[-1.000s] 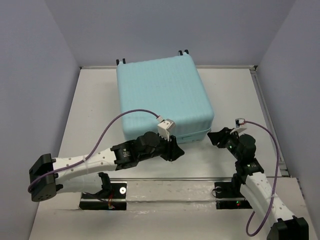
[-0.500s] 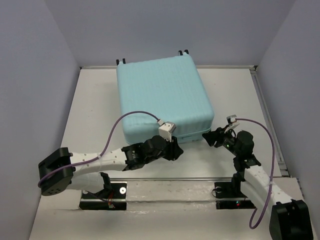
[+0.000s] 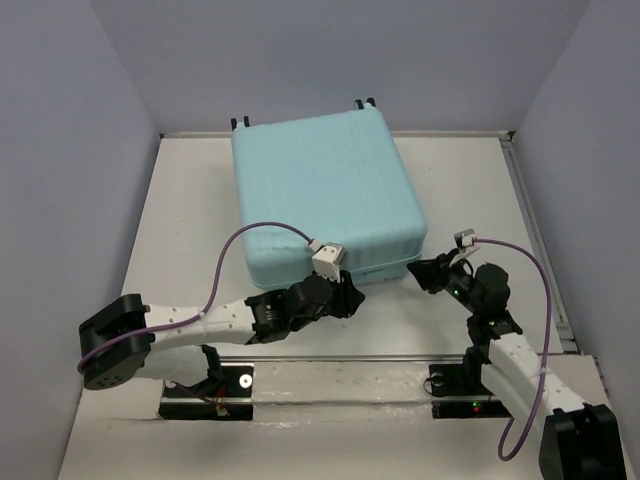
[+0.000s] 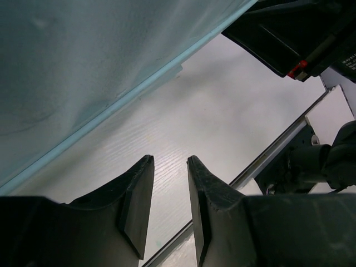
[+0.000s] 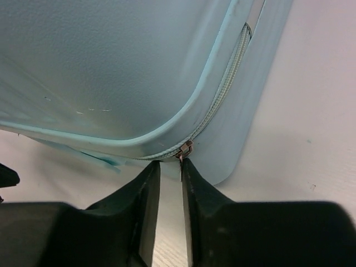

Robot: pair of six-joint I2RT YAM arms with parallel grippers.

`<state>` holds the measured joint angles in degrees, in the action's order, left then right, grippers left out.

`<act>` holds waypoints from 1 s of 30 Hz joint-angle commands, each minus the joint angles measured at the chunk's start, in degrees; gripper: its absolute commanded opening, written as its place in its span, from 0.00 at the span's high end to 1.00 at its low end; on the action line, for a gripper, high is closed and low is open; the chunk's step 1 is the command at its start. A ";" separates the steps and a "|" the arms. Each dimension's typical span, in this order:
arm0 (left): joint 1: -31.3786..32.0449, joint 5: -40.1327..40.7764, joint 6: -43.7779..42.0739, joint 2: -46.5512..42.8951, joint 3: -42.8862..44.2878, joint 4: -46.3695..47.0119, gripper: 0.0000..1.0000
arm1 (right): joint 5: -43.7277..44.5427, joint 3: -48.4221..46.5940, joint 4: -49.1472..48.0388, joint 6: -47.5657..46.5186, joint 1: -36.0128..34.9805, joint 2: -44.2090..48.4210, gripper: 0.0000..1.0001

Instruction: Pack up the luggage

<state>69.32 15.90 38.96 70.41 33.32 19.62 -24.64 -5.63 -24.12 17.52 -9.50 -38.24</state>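
Pale aqua and ribbed, the luggage [image 3: 325,190] lies flat and closed on the far middle of the white table [image 3: 180,220], its black wheels [image 3: 365,103] at the far edge. Both arms reach in toward its near side.

White-shelled, the left arm [image 3: 190,320] stretches low across the table, and the left gripper [image 3: 347,292] sits just beside the case's near edge. In the left wrist view its fingers [image 4: 139,189] stand apart with a modest gap. Nothing lies between them; only bare table shows beyond, and the shell slants overhead.

The right arm [image 3: 500,350] bends in from the other side and brings the right gripper [image 3: 428,272] to the near right corner of the case. In the right wrist view, the right gripper's two black fingers [image 5: 146,189] are drawn close together, with a thin strip of table visible between them and nothing clamped. They point at the rounded corner where the zipper track [image 5: 228,78] curves round.

A purple cable [image 3: 250,235] loops up from the left wrist.

The small metal zipper pull [image 5: 185,149] hangs right at one fingertip; whether it touches, I cannot tell.
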 commanded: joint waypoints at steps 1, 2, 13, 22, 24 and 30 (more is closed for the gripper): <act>-0.50 7.56 4.37 1.04 -1.86 0.77 0.58 | 5.13 -3.78 -9.89 -1.52 0.18 -1.84 0.81; -0.50 8.00 4.54 1.39 -1.86 0.86 0.58 | 5.48 -3.78 -10.07 -1.44 0.18 -2.01 0.83; -4.44 14.69 3.41 4.47 3.58 3.32 0.51 | 9.78 -0.43 3.79 7.26 -9.71 8.94 0.93; -6.39 11.70 1.21 8.34 8.86 5.43 0.51 | 17.08 -5.88 21.65 9.54 -25.30 8.90 0.93; -6.48 11.35 1.12 8.86 9.30 5.61 0.51 | 20.32 -8.16 23.23 9.81 -29.95 4.94 0.93; -6.48 10.47 1.03 10.53 10.36 6.31 0.51 | 32.19 -14.66 21.59 11.84 -41.11 -5.07 0.93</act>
<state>64.18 24.86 40.99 79.72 40.27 20.75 4.75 -15.62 -4.12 26.85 -44.07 -38.24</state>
